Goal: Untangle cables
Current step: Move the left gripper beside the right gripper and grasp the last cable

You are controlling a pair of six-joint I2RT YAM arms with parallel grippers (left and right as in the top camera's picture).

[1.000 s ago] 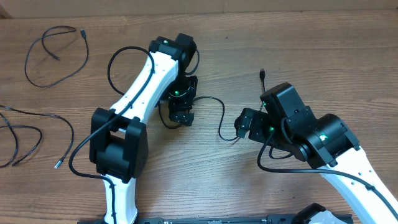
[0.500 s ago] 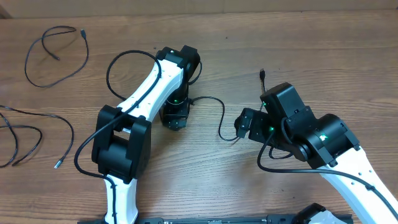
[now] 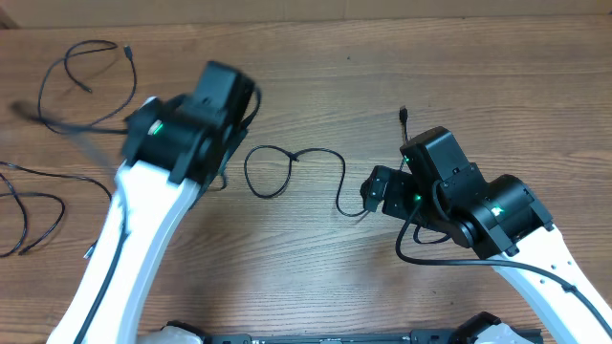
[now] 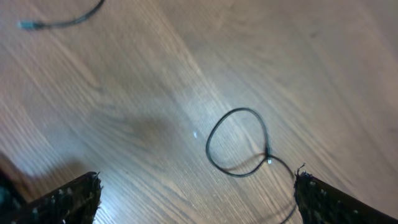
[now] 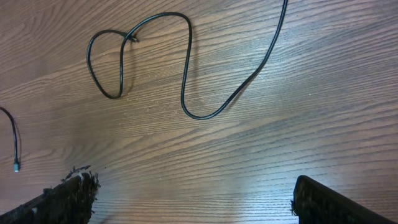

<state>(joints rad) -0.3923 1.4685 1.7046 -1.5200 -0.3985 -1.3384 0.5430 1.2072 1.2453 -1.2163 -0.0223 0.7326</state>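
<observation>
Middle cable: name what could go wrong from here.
The middle cable crosses itself in a closed loop; pulling its ends may tighten that into a knot. It lies flat and thin on the table, so the open right end effector might miss it or scrape wood.

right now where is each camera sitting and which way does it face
overhead: above the brown wooden table, looking straight down; white-and-black left arm, blurred, and right arm show
left wrist: on the left gripper, facing down at the thin black looped cable; its two open black fingertips show
right wrist: on the right gripper, facing down at the table; its open fingertips show
shared: all three see that looped cable
</observation>
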